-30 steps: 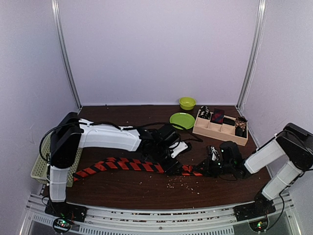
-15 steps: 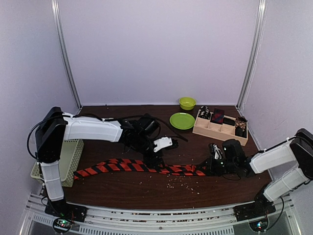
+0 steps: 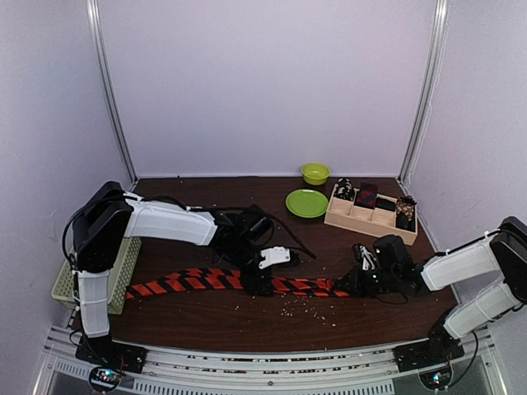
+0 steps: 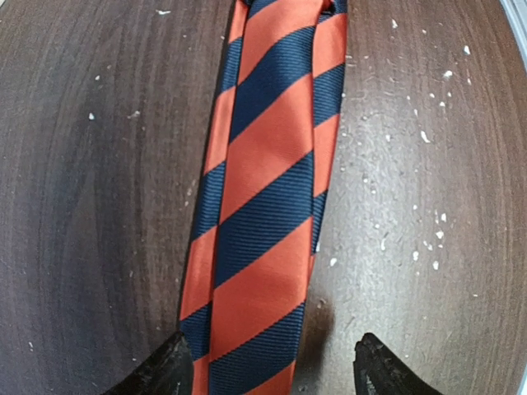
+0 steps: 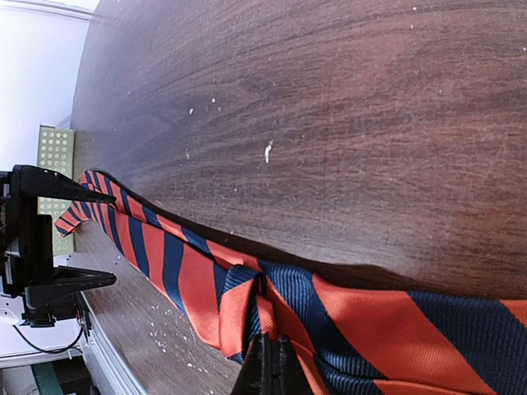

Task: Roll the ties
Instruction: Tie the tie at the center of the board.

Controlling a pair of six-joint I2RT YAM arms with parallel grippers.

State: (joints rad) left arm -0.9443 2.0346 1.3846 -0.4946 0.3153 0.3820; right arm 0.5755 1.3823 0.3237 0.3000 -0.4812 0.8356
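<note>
We see the left gripper point(image 4: 268, 374) spread wide, straddling the orange-and-navy striped tie point(image 4: 263, 189) (stretched across the overhead frame's lower centre), while the right gripper point(image 5: 268, 362) clamps its folded end.

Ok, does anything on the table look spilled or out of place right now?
Yes: pale crumbs are scattered over the table just in front of the striped tie, like a spill. The tie is also bunched and folded over where the right gripper pinches it, not lying flat.
</note>
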